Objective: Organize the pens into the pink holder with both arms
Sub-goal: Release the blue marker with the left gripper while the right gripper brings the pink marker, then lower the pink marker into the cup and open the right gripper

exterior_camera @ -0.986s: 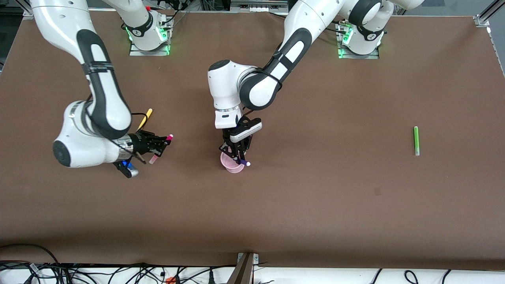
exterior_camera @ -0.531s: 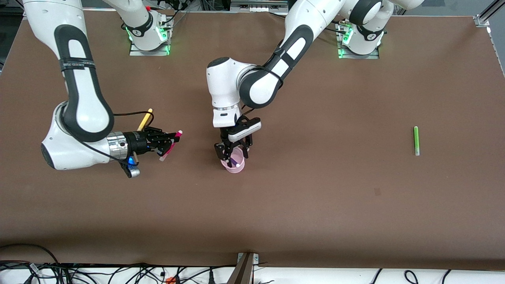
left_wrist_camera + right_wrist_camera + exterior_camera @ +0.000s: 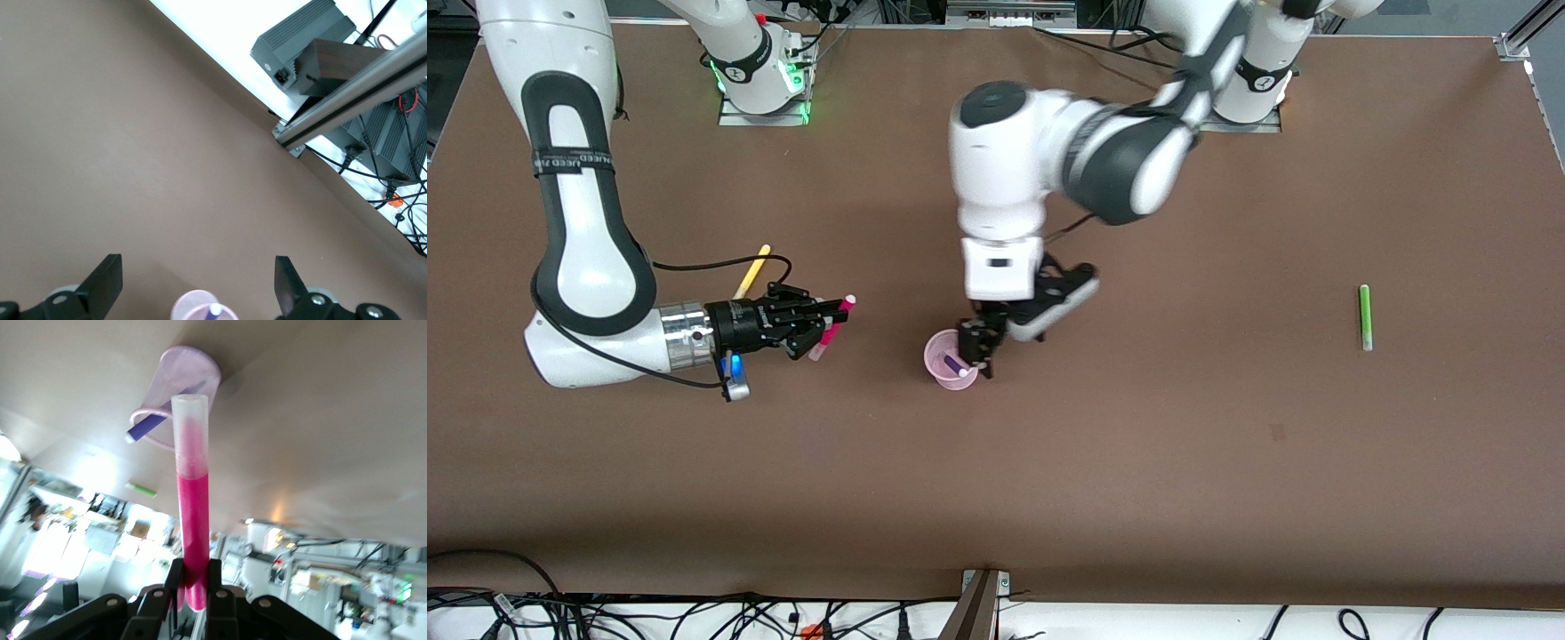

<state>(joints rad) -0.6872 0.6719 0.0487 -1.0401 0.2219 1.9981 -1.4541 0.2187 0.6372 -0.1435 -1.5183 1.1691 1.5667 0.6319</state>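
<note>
Right tool (image 3: 825,325) clamps magenta pen (image 3: 193,540); left tool (image 3: 980,352) spread over pink holder (image 3: 947,359), purple pen (image 3: 955,364) inside.

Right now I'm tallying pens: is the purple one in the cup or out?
In. The purple pen leans inside the cup, its white tip just above the rim.

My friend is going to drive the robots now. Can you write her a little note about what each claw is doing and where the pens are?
Left claw: open, empty, beside the pink holder.
Right claw: shut on the magenta pen, up over the table toward the right arm's end.
Done: purple pen sits in the holder.
Left: magenta pen goes in next. Yellow pen lies on the table by the right arm. Green pen lies toward the left arm's end.
</note>
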